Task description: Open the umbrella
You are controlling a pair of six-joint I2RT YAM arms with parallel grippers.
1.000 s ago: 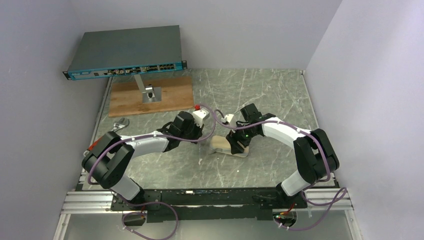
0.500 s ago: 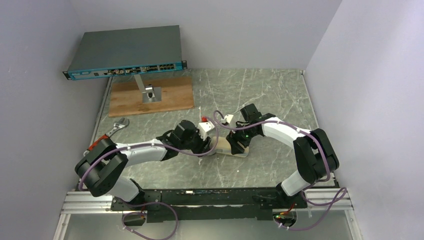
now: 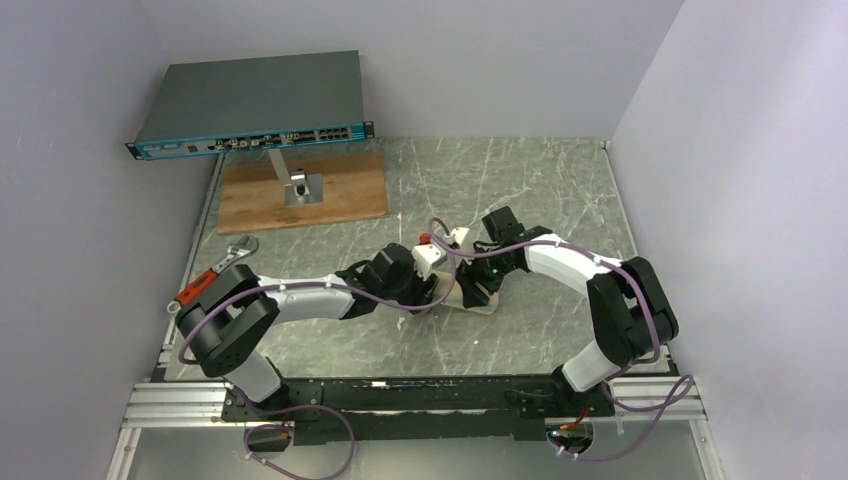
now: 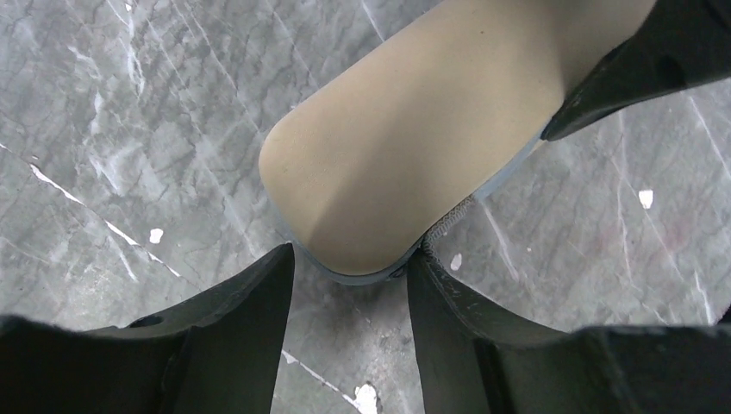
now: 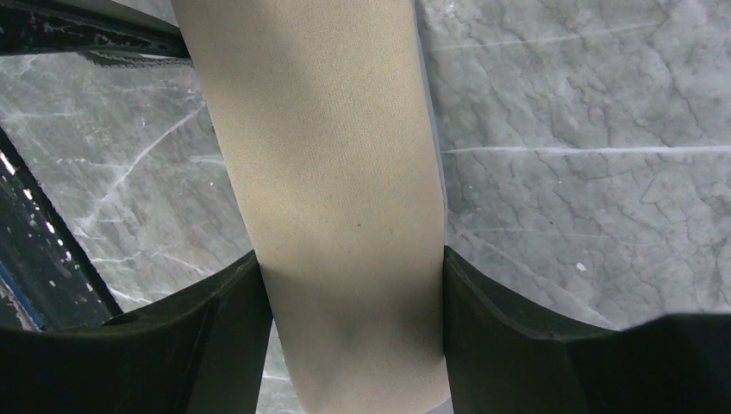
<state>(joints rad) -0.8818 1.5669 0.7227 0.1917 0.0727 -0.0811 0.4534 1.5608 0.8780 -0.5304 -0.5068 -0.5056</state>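
Left gripper [image 4: 353, 252] is released: jaws spread, tips straddling the rounded end of the umbrella [image 4: 414, 147], at or barely touching its corners, with no squeeze that I can see. Right gripper [image 5: 353, 259] is clamped across the body of the bundle, one finger flat against each side. The umbrella is bundled and lies flat near the middle of the tabletop [image 3: 560, 190], slightly toward the near edge, long axis roughly left to right. The left arm is at its left end and the right arm further along. No handle, shaft or strap shows in either wrist view, so I can't tell which end is the handle. My read: the step in hand is getting a second grip on the end so the arms can pull apart. To do it well, push the left jaws further over the end before closing, since only the tips reach now and cloth would likely slip out. Centre the end between the fingers and close on something rigid under the fabric, not loose canopy. Hold the right clamp firm and level so the bundle doesn't pivot. Pull along the long axis, not upward.
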